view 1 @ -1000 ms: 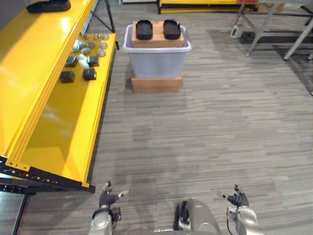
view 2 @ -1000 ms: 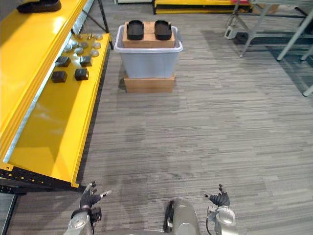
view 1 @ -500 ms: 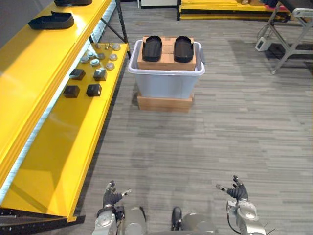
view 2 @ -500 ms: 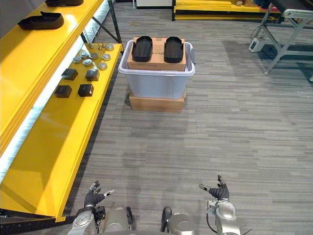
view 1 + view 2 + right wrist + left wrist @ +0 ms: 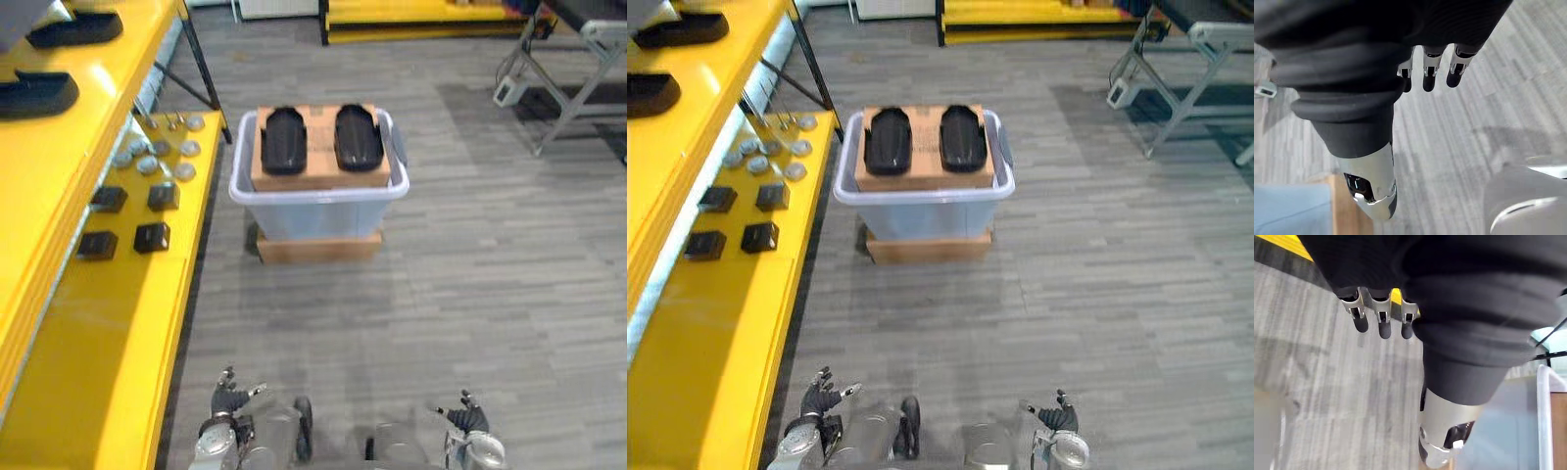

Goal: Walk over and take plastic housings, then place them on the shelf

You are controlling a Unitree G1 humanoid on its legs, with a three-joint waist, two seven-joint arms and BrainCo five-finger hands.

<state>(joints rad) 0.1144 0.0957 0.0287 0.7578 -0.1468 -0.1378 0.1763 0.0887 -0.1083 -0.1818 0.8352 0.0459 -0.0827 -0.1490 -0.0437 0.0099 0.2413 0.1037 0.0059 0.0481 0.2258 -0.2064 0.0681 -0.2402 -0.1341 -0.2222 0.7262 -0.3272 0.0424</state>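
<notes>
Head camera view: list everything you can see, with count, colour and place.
plastic housings: two, black, side by side on the cardboard box; two more, black, on the shelf's upper level
cardboard box: one, brown, sitting in the bin
bin: one, pale grey, ahead, beside the shelf
base: one, brown, under the bin
shelf: one, yellow, along the left
blocks: four, black, on the shelf's lower level
discs: several, silver, beyond the blocks
metal frame: one, grey, far right
left hand: open, empty, low at left
right hand: open, empty, low at right
</notes>
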